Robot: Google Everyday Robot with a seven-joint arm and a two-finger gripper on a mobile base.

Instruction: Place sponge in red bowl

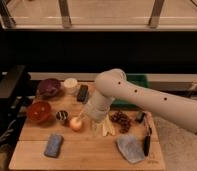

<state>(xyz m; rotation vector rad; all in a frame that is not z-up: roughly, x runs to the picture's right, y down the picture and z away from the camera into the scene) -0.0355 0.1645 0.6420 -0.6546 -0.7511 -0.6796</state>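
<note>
The blue-grey sponge [53,145] lies flat near the front left of the wooden board. The red bowl [39,111] sits at the board's left edge, behind and left of the sponge, and looks empty. My gripper [85,119] hangs at the end of the pale arm over the middle of the board. It is just right of a small orange fruit [75,124], and up and to the right of the sponge. It holds nothing that I can see.
A dark purple bowl [48,88], a white cup [70,83] and a black block [82,93] stand at the back. A small dark can [62,116], pale yellow pieces [106,129], grapes [121,119], a grey cloth [129,148], a black utensil [147,142] and a green bin [137,80] are also in view.
</note>
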